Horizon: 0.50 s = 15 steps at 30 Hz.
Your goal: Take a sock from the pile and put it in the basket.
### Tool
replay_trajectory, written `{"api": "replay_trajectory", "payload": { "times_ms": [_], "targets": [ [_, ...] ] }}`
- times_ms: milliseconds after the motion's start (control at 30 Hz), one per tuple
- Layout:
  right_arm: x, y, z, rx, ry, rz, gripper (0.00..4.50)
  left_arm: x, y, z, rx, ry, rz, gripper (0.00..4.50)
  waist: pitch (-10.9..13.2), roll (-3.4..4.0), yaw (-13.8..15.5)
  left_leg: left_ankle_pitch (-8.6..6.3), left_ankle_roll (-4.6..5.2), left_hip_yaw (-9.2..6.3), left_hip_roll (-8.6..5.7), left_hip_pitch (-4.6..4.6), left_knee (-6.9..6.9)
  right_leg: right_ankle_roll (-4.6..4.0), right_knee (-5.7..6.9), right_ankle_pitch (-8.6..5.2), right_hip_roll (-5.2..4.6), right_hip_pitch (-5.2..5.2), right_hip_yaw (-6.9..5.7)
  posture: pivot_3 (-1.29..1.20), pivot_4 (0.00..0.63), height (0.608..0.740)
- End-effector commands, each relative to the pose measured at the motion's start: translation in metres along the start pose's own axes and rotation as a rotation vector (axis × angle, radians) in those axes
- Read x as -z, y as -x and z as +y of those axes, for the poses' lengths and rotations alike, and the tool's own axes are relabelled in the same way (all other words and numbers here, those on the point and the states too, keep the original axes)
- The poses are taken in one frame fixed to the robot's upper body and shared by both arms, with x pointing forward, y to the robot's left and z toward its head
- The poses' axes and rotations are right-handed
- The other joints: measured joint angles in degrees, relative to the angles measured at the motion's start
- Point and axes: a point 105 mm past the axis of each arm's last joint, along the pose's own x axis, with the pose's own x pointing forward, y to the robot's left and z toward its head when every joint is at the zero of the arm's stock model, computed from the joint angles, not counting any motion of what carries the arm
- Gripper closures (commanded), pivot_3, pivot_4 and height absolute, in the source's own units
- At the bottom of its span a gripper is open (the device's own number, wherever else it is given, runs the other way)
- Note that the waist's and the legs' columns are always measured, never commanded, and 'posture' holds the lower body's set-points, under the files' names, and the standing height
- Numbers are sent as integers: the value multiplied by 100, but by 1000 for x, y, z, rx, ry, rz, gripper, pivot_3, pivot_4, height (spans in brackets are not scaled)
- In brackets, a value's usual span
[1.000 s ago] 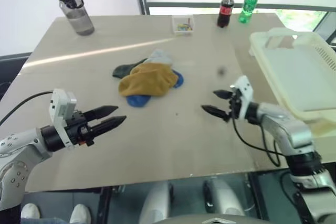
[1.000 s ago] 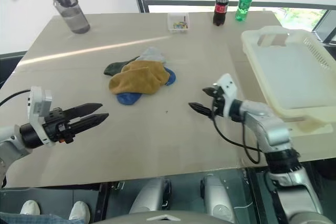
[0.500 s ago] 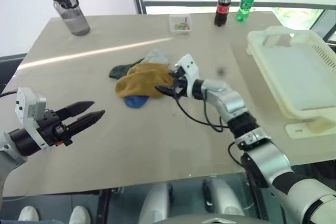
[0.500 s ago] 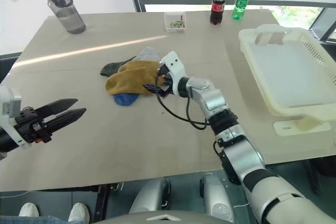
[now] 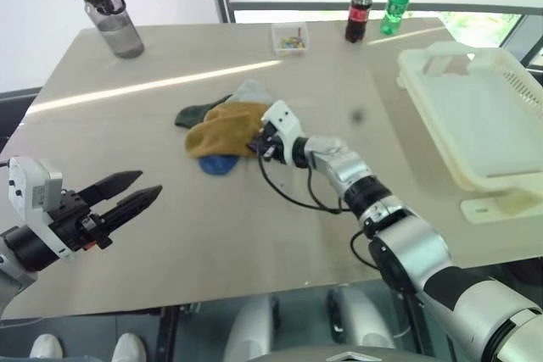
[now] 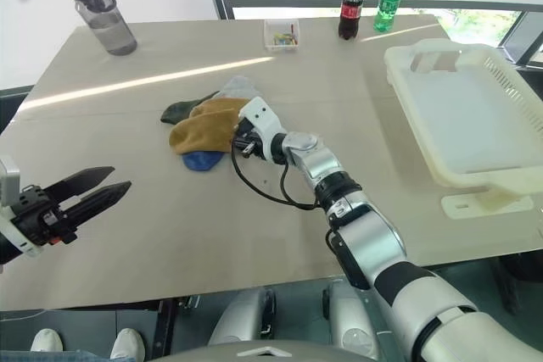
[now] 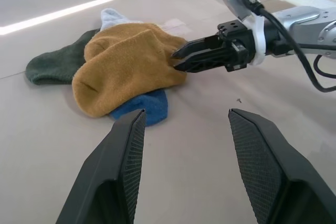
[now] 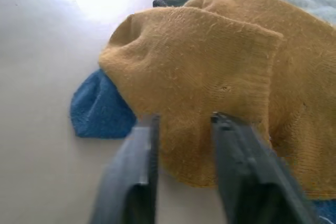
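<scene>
While head views hide it, right gripper (image 7: 178, 59) pinching mustard sock (image 7: 126, 66)

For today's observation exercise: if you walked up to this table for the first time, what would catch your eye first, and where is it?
First, the pile of socks in the middle of the table, topped by a mustard yellow sock. The right gripper reaches across from the right and is shut on that sock's edge. The pale cream basket hangs over the table's right edge, and the left gripper hangs open over the near left corner.
</scene>
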Motion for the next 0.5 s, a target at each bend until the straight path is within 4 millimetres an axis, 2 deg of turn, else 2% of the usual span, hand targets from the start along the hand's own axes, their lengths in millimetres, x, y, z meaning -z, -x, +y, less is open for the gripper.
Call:
{"api": "replay_trajectory", "payload": {
  "times_ms": [33, 267, 300, 333, 467, 500],
  "targets": [
    [-23, 0, -6, 29, 51, -65, 4436, -10, 3, -3, -7, -49, -35, 1832, 0, 0, -1, 0, 0, 0, 0, 0, -1, 0, -1, 0, 0, 0, 0, 0, 150, 740],
    [-27, 6, -18, 82, 59, -91, 4436, -10, 1, -4, 3, -48, -34, 1832, 0, 0, -2, 0, 0, 0, -2, 0, -8, 0, -7, 0, 0, 0, 0, 0, 150, 740],
    [-27, 6, -19, 87, 61, -88, 3941, -10, 0, -4, 4, -48, -33, 1832, 0, 0, -1, 0, 0, 0, -2, 0, -10, 0, -8, 0, 0, 0, 0, 0, 150, 740],
    [-26, 6, -20, 90, 61, -87, 3821, -10, 0, -4, 4, -48, -33, 1832, 0, 0, -1, 0, 0, 1, -2, 0, -11, 0, -9, 0, 0, 0, 0, 0, 150, 740],
    [-24, 7, -21, 108, 88, -85, 1982, -9, -1, -5, 12, -49, -28, 1832, 0, 0, -8, 0, -1, 2, -4, 0, -15, 0, -11, 0, 0, -2, 1, 0, 150, 740],
    [-23, 7, -22, 111, 88, -79, 1982, -9, -1, -5, 15, -49, -26, 1832, 0, 0, -11, 0, -1, 2, -4, 0, -16, 0, -11, 0, 0, -3, 1, 0, 150, 740]
  ]
}}
